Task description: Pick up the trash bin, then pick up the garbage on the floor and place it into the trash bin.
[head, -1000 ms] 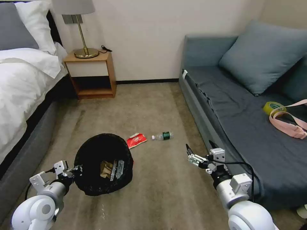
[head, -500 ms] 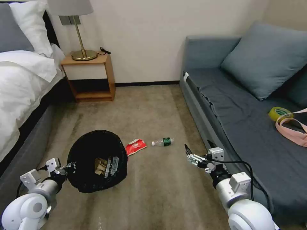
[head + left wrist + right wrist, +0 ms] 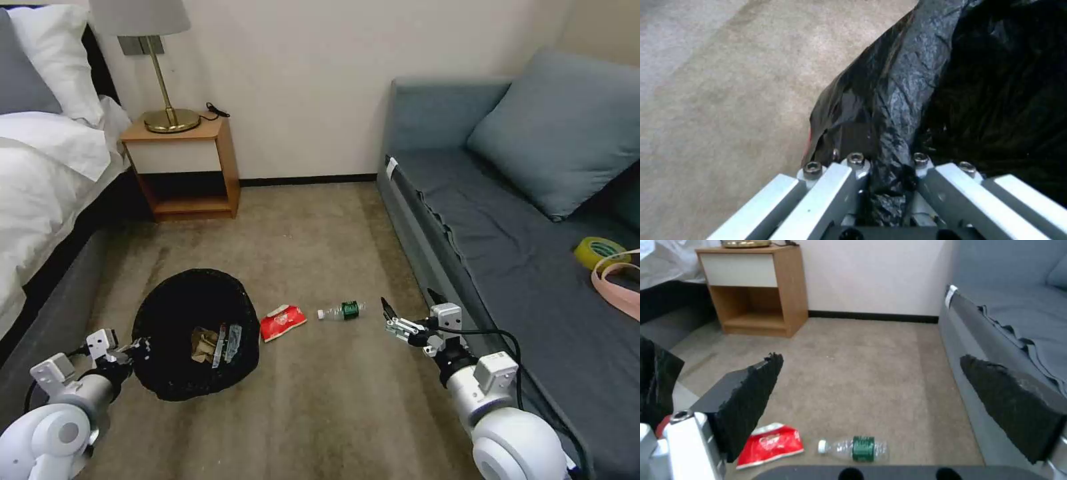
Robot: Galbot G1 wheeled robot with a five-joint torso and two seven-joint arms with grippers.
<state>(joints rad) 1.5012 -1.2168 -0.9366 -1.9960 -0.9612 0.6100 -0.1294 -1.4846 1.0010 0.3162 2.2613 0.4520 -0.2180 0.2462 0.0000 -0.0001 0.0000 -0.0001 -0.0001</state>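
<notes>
Nearer now — right claw [image 3: 408, 312] spread beside bottle [image 3: 341, 311], carpet [image 3: 320, 227] open.

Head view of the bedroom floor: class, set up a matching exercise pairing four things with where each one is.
Things:
1. crumpled brown paper
2. small clear bottle with a green label
3. round bin lined with black plastic
4. yellow tape roll

Places:
A. on the grey sofa
B. lying on the carpet beside the red-and-white snack packet
C. rim clamped by the left gripper
D. inside the bin

Pairs: 1-D, 2-B, 3-C, 4-A
</notes>
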